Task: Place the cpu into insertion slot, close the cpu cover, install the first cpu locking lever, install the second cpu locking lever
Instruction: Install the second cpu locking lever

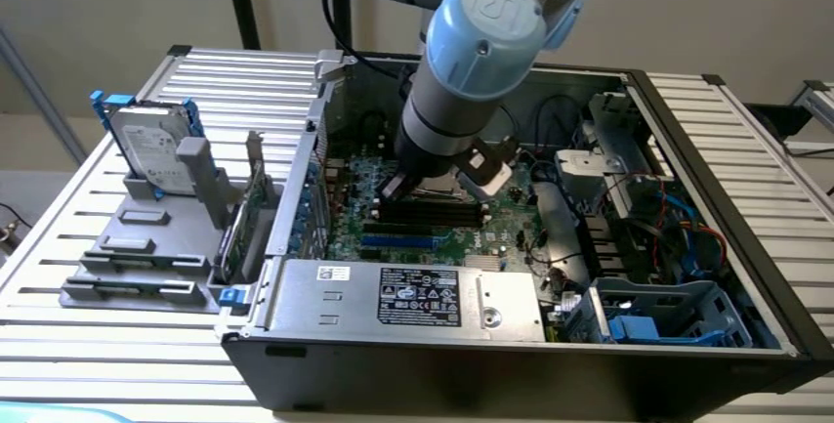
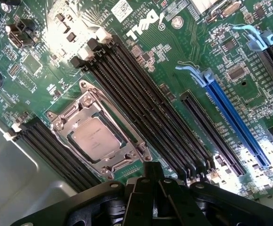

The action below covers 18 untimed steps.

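Inside the open computer case (image 1: 729,247) lies the green motherboard (image 2: 174,61). The cpu (image 2: 96,138) sits in the insertion slot (image 2: 122,139), with the cpu cover (image 2: 70,117) down around it. My gripper (image 2: 157,186) is clenched, holding nothing, just beside the socket; my arm (image 1: 456,91) hides it from outside

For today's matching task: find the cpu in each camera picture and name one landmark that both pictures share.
Exterior view: the cpu is hidden behind the arm's wrist, which hangs over the green motherboard inside the open computer case.
Wrist view: the cpu lies in the insertion slot, framed by the cpu cover, between rows of black memory slots.
Shared landmark: the black memory slots on the motherboard.
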Tool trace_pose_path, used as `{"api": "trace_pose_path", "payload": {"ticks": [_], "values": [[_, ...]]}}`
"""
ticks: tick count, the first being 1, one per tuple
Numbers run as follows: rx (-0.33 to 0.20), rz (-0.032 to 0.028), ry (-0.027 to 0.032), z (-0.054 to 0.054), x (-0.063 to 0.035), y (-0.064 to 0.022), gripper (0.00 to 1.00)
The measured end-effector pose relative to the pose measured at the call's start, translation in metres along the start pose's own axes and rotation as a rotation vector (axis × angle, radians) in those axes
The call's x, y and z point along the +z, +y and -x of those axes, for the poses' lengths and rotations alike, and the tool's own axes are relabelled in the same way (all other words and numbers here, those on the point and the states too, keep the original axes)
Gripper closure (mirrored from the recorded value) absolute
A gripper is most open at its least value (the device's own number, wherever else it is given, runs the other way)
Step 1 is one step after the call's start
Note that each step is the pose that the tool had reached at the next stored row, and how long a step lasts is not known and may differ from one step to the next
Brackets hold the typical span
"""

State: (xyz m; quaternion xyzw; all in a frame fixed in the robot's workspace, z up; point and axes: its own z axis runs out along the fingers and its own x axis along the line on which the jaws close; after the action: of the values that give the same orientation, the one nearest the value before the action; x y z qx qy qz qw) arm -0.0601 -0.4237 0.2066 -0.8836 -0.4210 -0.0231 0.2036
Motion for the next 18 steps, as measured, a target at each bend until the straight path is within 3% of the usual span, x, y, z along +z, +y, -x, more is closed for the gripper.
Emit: {"api": "trace_pose_path", "payload": {"ticks": [9,18], "values": [[-0.01,0.007,0.0042,-0.001,0.005,-0.0006,0.89],[-0.021,0.0062,0.0016,0.0003,0.0103,0.0008,0.89]]}}
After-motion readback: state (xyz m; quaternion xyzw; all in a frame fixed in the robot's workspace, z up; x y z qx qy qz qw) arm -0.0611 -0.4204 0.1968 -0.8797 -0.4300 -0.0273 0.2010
